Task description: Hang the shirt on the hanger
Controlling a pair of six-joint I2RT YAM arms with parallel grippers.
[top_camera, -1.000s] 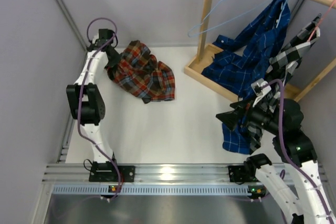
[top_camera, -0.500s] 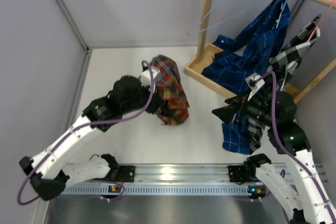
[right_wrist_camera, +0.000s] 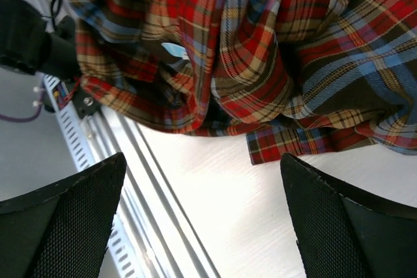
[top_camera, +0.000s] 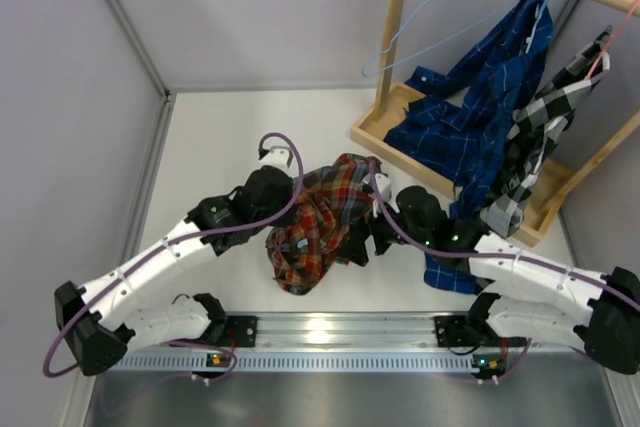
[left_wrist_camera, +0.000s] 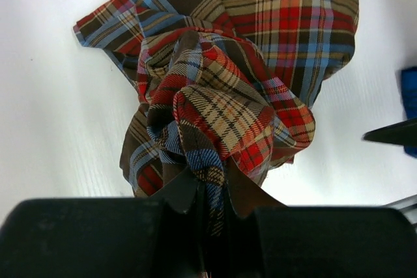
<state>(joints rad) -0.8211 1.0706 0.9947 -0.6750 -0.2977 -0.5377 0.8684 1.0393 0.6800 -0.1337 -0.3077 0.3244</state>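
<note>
The red, orange and brown plaid shirt (top_camera: 318, 222) hangs bunched in mid-table from my left gripper (top_camera: 290, 199). That gripper (left_wrist_camera: 212, 190) is shut on a fold of the shirt (left_wrist_camera: 221, 83), which drapes below it onto the white table. My right gripper (top_camera: 365, 237) is open and empty, close against the shirt's right side. In the right wrist view its two fingers (right_wrist_camera: 62, 219) stand wide apart, with the shirt (right_wrist_camera: 260, 56) just ahead of them. The light-blue wire hanger (top_camera: 440, 17) hangs from the wooden rail at the back right, bare.
A wooden rack (top_camera: 400, 27) stands at back right on a wooden base (top_camera: 375, 132). A dark blue check shirt (top_camera: 470, 107) and a black-and-white check shirt (top_camera: 545, 117) on a pink hanger hang from it. Aluminium rail (top_camera: 320, 332) runs along the near edge.
My left arm carried the plaid shirt from the back left corner to mid-table and toward the near edge. My right arm swung left and down from the rack to the shirt's right side.
</note>
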